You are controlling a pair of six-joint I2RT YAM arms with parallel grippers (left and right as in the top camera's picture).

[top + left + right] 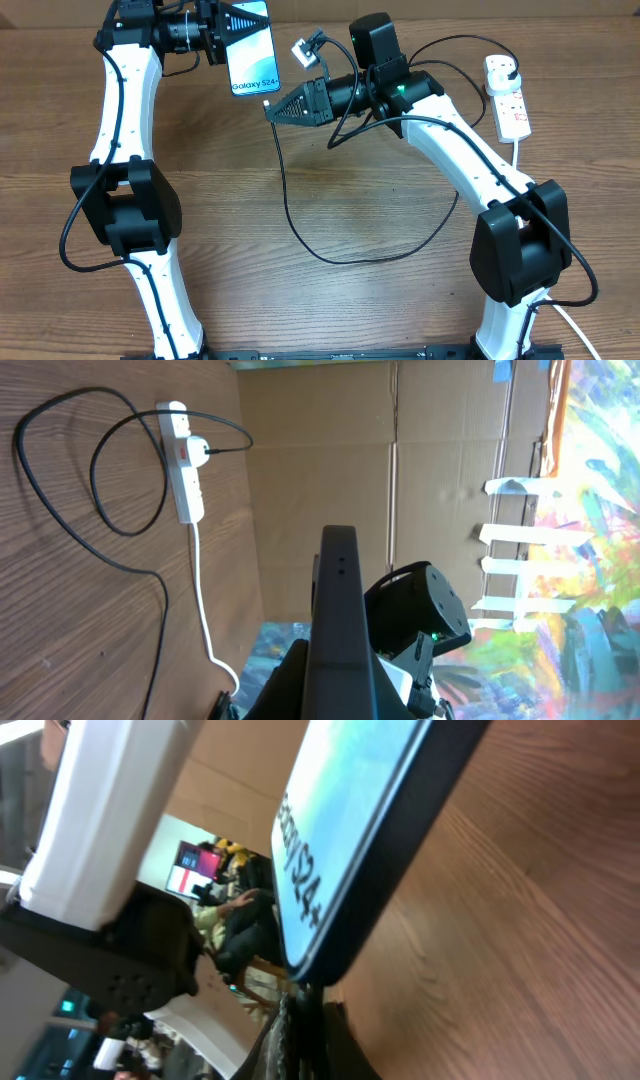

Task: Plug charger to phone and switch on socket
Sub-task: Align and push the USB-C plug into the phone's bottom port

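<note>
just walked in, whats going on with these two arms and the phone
The left gripper has its jaws closed on the phone, holding it at the far side of the table. The right gripper holds the charger by its connector tip, right at the phone's bottom edge; it is not yet plugged in. The charger's plug already sits in the socket, whose switch state is too small to read.

A robotics lab or test cell. Two white-and-black robot arms (120, 120) are mounted at a wood-grain bench (330, 300). Plain cardboard panels (320, 450) wall off one side, next to a bright painted backdrop (590, 510). Blurred seated people (235, 915) show beyond.
</note>
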